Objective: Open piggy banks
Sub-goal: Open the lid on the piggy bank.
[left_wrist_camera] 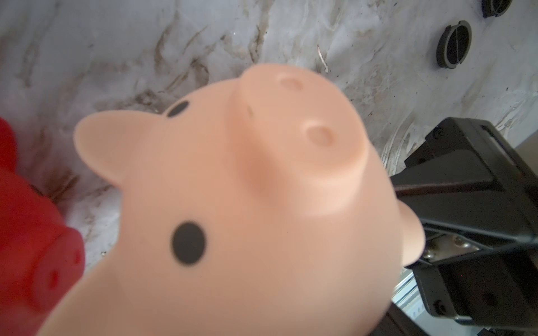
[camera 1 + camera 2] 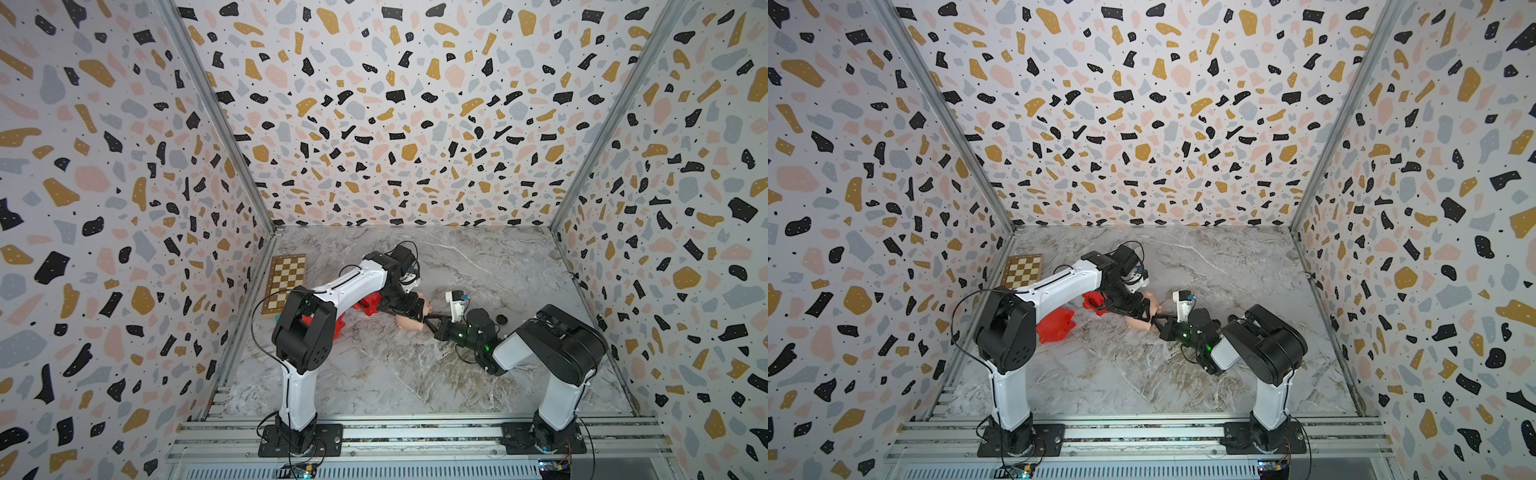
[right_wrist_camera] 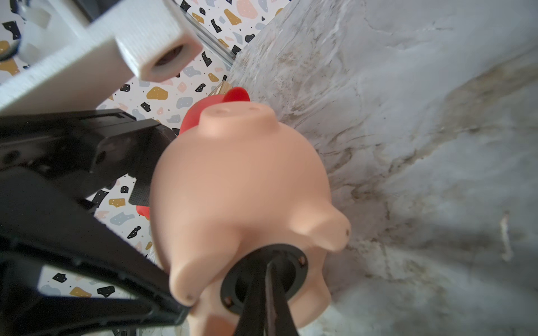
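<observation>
Peach pig (image 2: 409,323) sits near table ctr, clamped betw. fingers of left gripper (image 2: 409,309). Only right wrist view shows one pad (image 3: 142,174) on its flank, and the belly plug (image 3: 231,283). Right gripper (image 3: 269,267), in from 4 o'clock, has jaws together, tips in that plug. Near red pig (image 2: 1094,301) and far red pig (image 2: 1054,326) lie at pig's 9 o'clock. Loose plug (image 2: 501,319) at 3 o'clock; left wrist view adds second plug (image 1: 495,7).
</observation>
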Tool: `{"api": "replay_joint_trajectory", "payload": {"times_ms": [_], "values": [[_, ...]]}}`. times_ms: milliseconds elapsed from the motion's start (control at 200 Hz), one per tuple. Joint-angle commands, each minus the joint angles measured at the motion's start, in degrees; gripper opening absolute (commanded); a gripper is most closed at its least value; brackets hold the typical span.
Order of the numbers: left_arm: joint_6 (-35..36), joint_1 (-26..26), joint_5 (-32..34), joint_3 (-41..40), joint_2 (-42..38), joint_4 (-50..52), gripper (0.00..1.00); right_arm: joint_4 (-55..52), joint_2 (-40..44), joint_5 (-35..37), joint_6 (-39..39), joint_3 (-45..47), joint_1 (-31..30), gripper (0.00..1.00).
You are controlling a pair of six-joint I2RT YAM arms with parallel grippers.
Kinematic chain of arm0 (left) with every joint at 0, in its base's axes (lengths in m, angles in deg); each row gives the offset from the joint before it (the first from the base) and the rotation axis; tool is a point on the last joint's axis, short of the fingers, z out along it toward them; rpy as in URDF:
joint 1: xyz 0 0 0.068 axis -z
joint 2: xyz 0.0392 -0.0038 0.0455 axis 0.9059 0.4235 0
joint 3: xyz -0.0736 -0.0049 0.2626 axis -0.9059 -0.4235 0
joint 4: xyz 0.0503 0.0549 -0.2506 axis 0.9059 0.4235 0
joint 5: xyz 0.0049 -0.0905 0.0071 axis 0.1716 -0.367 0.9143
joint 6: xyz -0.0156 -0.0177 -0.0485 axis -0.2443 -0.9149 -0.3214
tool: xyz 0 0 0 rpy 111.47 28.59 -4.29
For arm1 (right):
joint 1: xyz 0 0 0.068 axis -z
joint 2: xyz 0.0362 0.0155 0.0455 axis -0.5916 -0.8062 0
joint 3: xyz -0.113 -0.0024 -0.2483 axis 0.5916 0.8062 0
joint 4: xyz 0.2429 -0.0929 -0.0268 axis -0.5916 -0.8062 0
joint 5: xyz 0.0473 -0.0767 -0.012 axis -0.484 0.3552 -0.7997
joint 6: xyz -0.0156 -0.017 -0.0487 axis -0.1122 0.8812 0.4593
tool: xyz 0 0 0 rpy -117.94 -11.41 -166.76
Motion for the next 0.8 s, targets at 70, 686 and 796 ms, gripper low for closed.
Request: {"api": "replay_joint_trajectory", "payload": {"times_ms": [70,686,796], "values": [[0.92,0.46,-0.85,0.69,1.62,-2.06,0.85,-2.86,4.73,-3.43,-3.95,0.29,2.24,0.0],[0.6,0.37,-0.41,0.49,2.26,-2.06,0.85,-3.17,8.96,-7.46,-10.69,4.82,9.73,0.0],[-0.37,0.33,-0.19,0.92,2.07,-3.08,0.85,-15.31,13.93,-4.57,-5.3,3.78,10.49,0.0]]}}
